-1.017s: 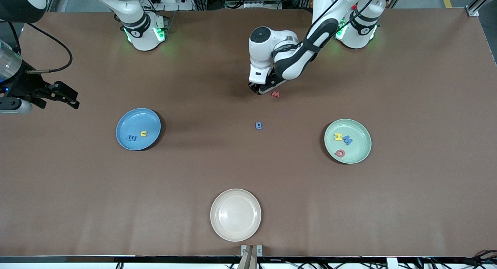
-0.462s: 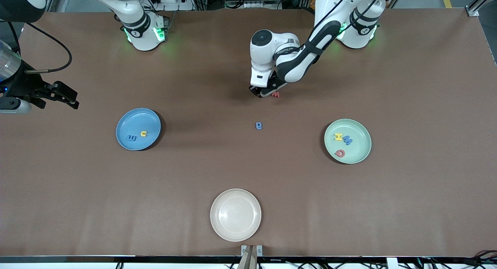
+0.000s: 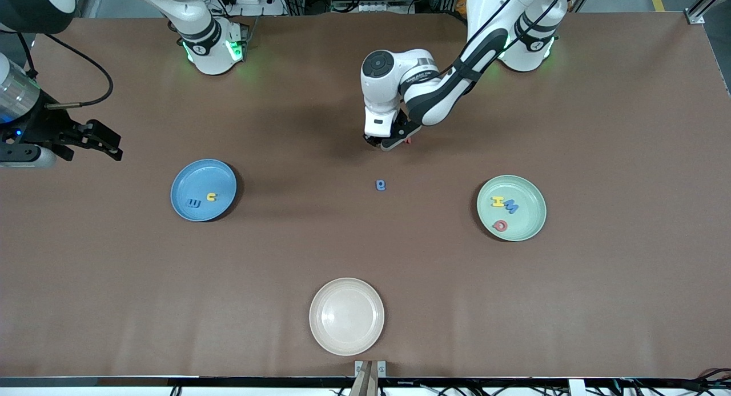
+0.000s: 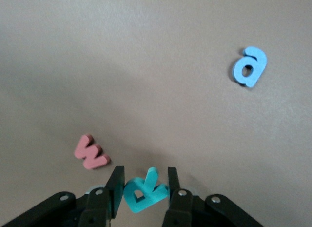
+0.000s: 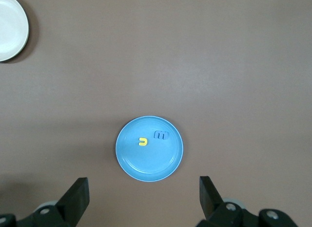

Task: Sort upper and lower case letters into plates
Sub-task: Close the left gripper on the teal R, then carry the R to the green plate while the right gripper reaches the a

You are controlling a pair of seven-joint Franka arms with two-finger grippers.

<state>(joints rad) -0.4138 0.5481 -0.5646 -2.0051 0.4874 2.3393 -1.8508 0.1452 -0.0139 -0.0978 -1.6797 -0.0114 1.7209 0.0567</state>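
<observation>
- My left end effector [image 4: 144, 188] is clamped on a teal letter [image 4: 145, 190], low over the bench [image 3: 599, 304] near its middle, toward the robot bases.
- From here the pinch looks shallow, at the piece's edges only; I judge it could twist or drop on the carry to the green plate [image 3: 530, 231].
- The red w [image 4: 90, 152] lies just beside that end effector, apart from it; a careless swing could knock it away.
- The blue a [image 3: 381, 185] sits nearer the camera, well apart from the w, with nothing between it and either plate.
- The green plate already carries three letters, so the drop could bump them.
- The blue plate [image 3: 220, 176] holds a yellow piece [image 3: 211, 197] and a blue one [image 3: 195, 203].
- My right end effector [image 5: 144, 200] waits, spread wide, high over the blue plate.
- The cream plate [image 3: 346, 316] sits near the camera, out of the way.
</observation>
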